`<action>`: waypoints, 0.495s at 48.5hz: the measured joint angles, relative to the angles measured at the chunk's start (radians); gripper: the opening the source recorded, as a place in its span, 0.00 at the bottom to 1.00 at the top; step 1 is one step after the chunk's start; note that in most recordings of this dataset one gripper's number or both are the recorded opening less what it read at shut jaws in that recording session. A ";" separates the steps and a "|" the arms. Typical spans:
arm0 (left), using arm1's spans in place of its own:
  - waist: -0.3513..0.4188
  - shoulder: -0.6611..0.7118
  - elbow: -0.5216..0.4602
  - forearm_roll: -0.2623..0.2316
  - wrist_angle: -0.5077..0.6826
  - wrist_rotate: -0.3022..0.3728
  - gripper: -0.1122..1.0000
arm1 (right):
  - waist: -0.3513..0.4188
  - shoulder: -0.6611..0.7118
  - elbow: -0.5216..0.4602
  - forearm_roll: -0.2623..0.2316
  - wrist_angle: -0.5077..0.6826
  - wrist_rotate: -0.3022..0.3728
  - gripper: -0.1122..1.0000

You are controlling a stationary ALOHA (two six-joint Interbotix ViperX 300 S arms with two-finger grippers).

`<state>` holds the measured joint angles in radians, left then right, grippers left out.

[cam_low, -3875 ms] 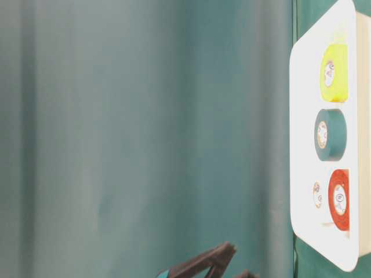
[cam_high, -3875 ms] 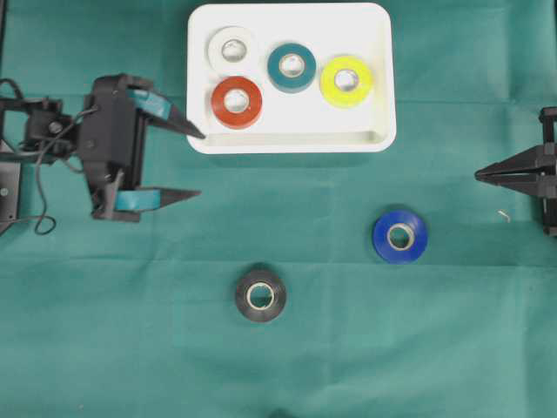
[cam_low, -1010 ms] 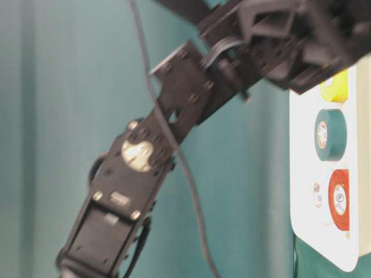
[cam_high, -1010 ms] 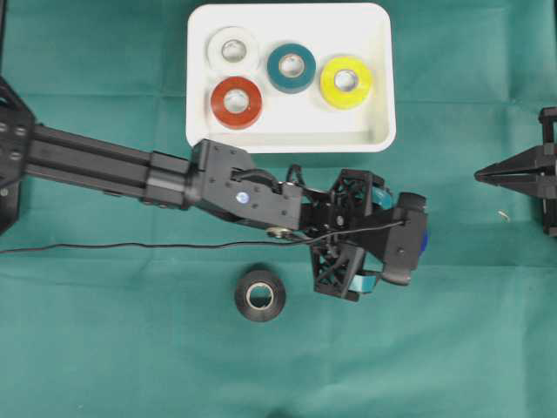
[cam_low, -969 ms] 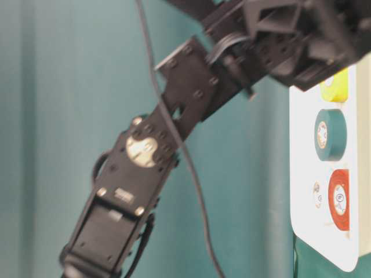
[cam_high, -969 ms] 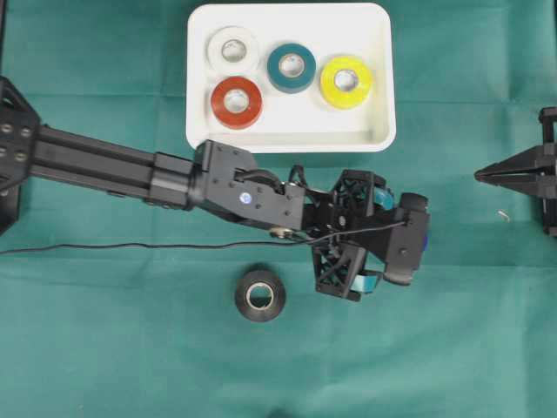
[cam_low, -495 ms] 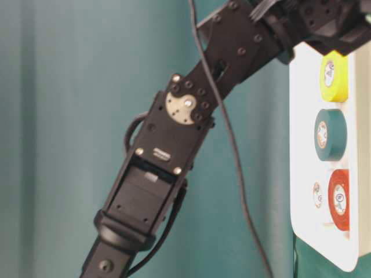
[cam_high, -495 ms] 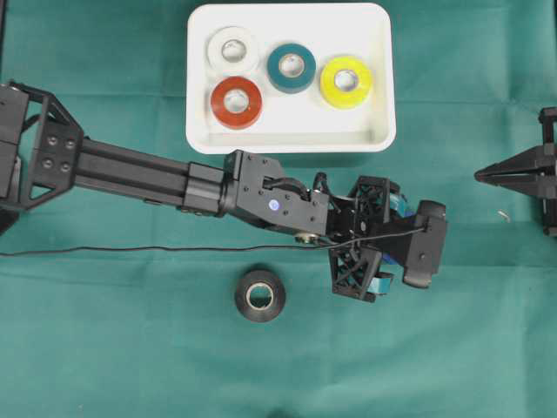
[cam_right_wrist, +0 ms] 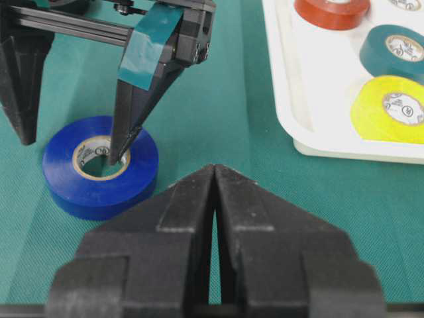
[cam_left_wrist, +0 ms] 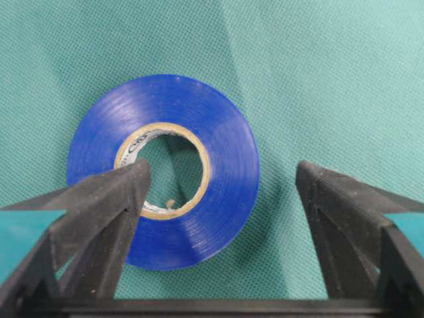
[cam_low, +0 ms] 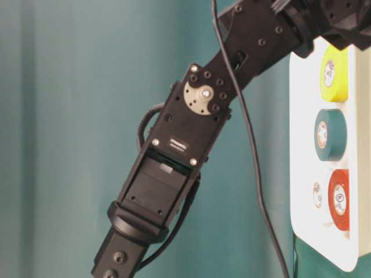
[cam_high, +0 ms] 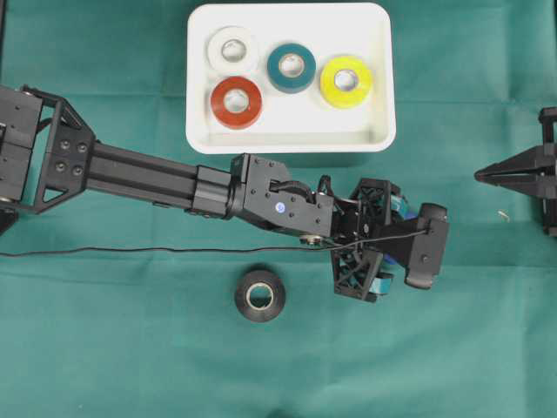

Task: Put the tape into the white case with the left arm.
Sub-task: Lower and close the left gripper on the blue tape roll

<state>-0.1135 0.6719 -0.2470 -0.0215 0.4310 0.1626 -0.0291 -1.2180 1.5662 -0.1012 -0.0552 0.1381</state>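
Pincer of the left arm [cam_right_wrist: 66,142] stands spread around the blue tape [cam_left_wrist: 163,171], one teal-banded finger [cam_right_wrist: 136,99] dipped into the roll's core hole, the other outside its rim, nothing clamped yet. That blue tape lies flat on the green bench [cam_high: 452,348], just below the white case [cam_high: 378,131] and apart from it. Inside the white case sit white, teal, yellow and red rolls. A black roll [cam_high: 260,295] lies farther below the case. The right pincer [cam_right_wrist: 213,199] is clenched shut, empty.
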 measured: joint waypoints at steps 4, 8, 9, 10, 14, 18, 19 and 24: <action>0.000 0.000 0.000 0.002 -0.002 -0.002 0.74 | 0.000 0.000 0.000 0.002 0.000 0.000 0.02; 0.000 0.002 0.000 0.002 0.000 -0.002 0.53 | 0.000 0.000 0.000 0.000 0.000 0.000 0.02; 0.000 0.002 0.000 0.002 0.000 -0.002 0.48 | 0.000 0.000 0.000 0.000 0.000 0.000 0.02; 0.000 0.003 0.000 0.002 0.000 -0.002 0.43 | 0.000 0.000 0.000 0.000 0.000 0.000 0.02; 0.000 0.011 -0.005 0.002 0.006 -0.003 0.33 | 0.000 0.000 -0.002 0.000 0.000 0.000 0.02; 0.000 0.025 -0.018 0.002 0.028 -0.005 0.33 | 0.000 0.000 -0.002 0.000 0.000 0.000 0.02; 0.000 0.028 -0.023 0.000 0.032 -0.005 0.33 | 0.000 0.000 -0.002 0.000 0.000 0.000 0.02; 0.000 0.040 -0.044 0.002 0.060 -0.003 0.33 | 0.000 0.000 0.000 0.000 0.000 0.000 0.02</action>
<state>-0.1135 0.7118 -0.2915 -0.0199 0.4909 0.1595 -0.0291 -1.2180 1.5662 -0.1012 -0.0552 0.1381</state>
